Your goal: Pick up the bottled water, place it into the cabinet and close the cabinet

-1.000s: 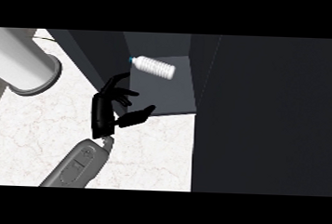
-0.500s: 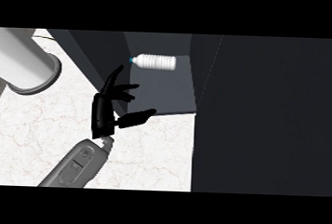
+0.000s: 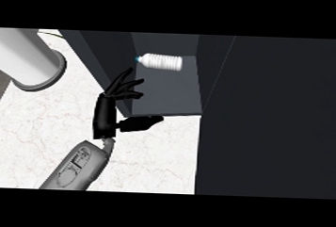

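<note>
The bottled water (image 3: pixel 161 61) lies on its side on the grey floor of the open cabinet (image 3: pixel 168 92), its cap pointing left. My left hand (image 3: pixel 109 114) hovers at the cabinet's front left edge, open, fingers spread toward the shelf and thumb pointing right. It holds nothing and sits apart from the bottle, below and left of it. A large dark panel (image 3: pixel 275 119), seemingly the cabinet's door or side, fills the right of the view. My right hand does not show.
A wide grey cylinder (image 3: pixel 28 58) lies on the white marble counter (image 3: pixel 38 129) at the upper left. The dark cabinet wall (image 3: pixel 97 49) rises just left of the shelf.
The bottle has rolled slightly further back inside the cabinet, now lying level. My left hand has stayed near the shelf's front edge with its fingers spread.
</note>
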`<act>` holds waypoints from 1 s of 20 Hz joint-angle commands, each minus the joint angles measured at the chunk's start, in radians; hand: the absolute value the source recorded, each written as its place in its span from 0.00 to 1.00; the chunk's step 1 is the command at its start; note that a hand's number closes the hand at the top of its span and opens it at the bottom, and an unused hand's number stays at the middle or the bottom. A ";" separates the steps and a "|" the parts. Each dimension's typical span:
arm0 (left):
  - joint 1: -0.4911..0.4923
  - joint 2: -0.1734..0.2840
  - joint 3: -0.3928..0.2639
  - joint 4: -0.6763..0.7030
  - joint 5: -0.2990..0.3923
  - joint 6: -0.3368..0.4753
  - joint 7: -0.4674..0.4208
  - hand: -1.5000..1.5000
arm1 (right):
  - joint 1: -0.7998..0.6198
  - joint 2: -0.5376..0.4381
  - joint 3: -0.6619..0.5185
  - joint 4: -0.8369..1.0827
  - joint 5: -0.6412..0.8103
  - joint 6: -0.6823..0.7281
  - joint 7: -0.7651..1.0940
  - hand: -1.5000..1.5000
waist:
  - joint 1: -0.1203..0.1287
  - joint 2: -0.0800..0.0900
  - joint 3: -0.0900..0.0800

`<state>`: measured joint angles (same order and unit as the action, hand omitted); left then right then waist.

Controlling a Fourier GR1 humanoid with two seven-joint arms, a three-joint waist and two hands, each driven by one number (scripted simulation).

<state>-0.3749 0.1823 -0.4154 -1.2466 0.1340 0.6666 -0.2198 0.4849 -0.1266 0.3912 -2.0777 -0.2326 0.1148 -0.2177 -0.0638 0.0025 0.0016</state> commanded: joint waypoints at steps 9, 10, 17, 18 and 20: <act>-0.140 -0.022 0.182 0.068 0.213 -0.299 -0.154 0.00 | 0.069 -0.021 -0.012 -0.054 -0.002 -0.020 -0.004 0.00 | 0.048 -0.001 -0.002; -0.188 -0.066 0.193 0.120 0.224 -0.296 -0.172 0.00 | 0.037 0.002 -0.001 -0.033 0.011 -0.038 0.007 0.00 | 0.043 0.002 -0.002; -0.022 -0.041 0.136 -0.106 0.226 -0.342 -0.127 0.00 | 0.046 0.014 0.021 -0.013 0.035 -0.060 -0.021 0.00 | 0.064 -0.005 -0.001; -0.023 -0.044 0.138 -0.139 0.232 -0.323 -0.096 0.00 | 0.161 -0.018 0.093 -0.137 0.062 -0.063 -0.007 0.00 | 0.058 -0.008 -0.002; 0.025 -0.075 0.109 -0.196 0.219 -0.318 -0.061 0.00 | 0.067 0.027 0.078 -0.029 0.064 -0.080 -0.034 0.00 | 0.064 -0.005 -0.001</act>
<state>-0.3679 0.1032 -0.3284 -1.3330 0.3496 0.3451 -0.3175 0.5761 -0.1219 0.4444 -2.1407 -0.1884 0.0511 -0.2303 -0.0064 0.0010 -0.0022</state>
